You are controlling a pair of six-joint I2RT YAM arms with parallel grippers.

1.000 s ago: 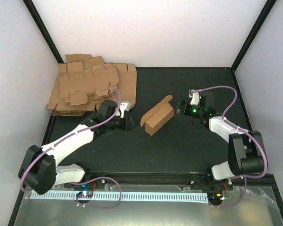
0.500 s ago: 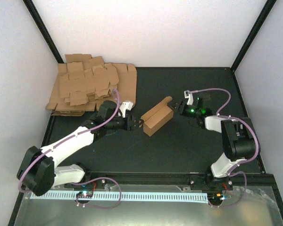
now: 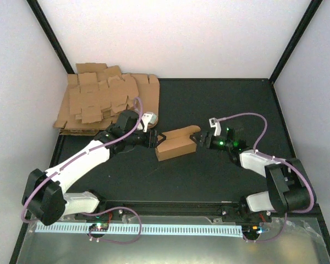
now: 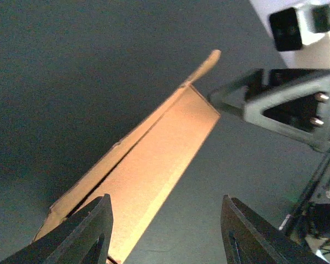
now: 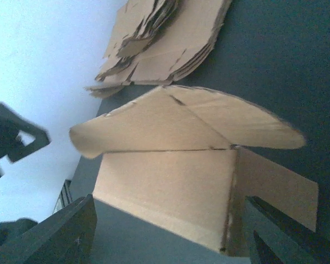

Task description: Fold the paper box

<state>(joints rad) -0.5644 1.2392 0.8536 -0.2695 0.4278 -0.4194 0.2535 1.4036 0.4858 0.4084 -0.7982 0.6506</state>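
- The left gripper (image 4: 166, 204) has its jaws standing partly open. The near end of the paper box (image 4: 154, 165), a plain brown cardboard carton of oblong shape, lies between them. That end sits right by one dark finger (image 4: 82, 234), while bare table shows between the carton and the other finger (image 4: 253, 236), so nothing is clamped.
- The right gripper (image 5: 170, 201) has its jaws spread wide, with the carton's other end between them. One finger (image 5: 60, 231) is at the carton's lower corner and the other (image 5: 286, 234) overlaps a side flap. I cannot tell whether they press on the cardboard or only frame it.
- On that end, a rounded flap (image 5: 231, 124) stands open, lifted away from the carton's face.
- From above, the paper box (image 3: 176, 144) lies on its side near the middle of the black table (image 3: 209, 176). The left gripper (image 3: 152, 138) is at its left end and the right gripper (image 3: 197, 140) at its right end, the two facing each other along its length.
- A thick pile of flat brown cardboard sheets (image 3: 104, 102) lies in the far left corner, only a little apart from the carton.
- White walls (image 3: 170, 38) close in the table.
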